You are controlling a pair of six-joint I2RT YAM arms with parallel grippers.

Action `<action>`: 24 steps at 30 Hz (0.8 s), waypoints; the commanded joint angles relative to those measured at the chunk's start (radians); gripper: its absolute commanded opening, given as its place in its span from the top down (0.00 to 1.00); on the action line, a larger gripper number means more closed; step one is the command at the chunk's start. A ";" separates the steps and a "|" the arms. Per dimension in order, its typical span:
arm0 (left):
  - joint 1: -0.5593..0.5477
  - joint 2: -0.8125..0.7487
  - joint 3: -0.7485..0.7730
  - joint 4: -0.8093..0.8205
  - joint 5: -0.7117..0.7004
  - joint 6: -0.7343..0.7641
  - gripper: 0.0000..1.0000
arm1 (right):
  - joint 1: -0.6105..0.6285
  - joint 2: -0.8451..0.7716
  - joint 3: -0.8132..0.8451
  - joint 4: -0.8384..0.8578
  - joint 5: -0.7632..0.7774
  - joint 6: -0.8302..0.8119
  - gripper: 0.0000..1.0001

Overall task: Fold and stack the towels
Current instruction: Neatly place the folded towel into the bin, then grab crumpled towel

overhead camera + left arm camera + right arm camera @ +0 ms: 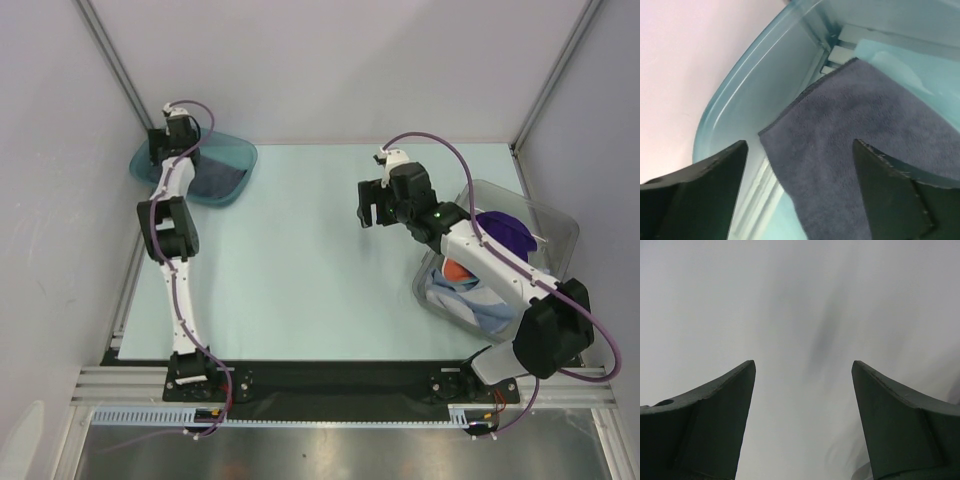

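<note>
At ten o'clock, a dark grey-blue cloth towel [865,150] lies flat in the teal plastic tray [245,160], likely finished. The left gripper [800,145] hovers above it, spread and empty. The right gripper [378,205], also spread and empty, hangs mid-table. At four o'clock, a clear plastic bin [560,225] holds the crumpled purple, orange and light-blue towels [480,300] left to fold.

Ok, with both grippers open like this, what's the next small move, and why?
Probably swing the right gripper over the clear bin and down to the purple towel. Both grippers are open and empty, the grey-blue towel already lies in the teal tray under the left gripper, and more towels sit bunched in the bin.
</note>
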 commanded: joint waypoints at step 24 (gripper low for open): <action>-0.690 -1.263 -1.017 -0.233 0.530 -0.441 0.00 | -0.326 -0.119 0.028 -0.308 0.397 0.351 0.01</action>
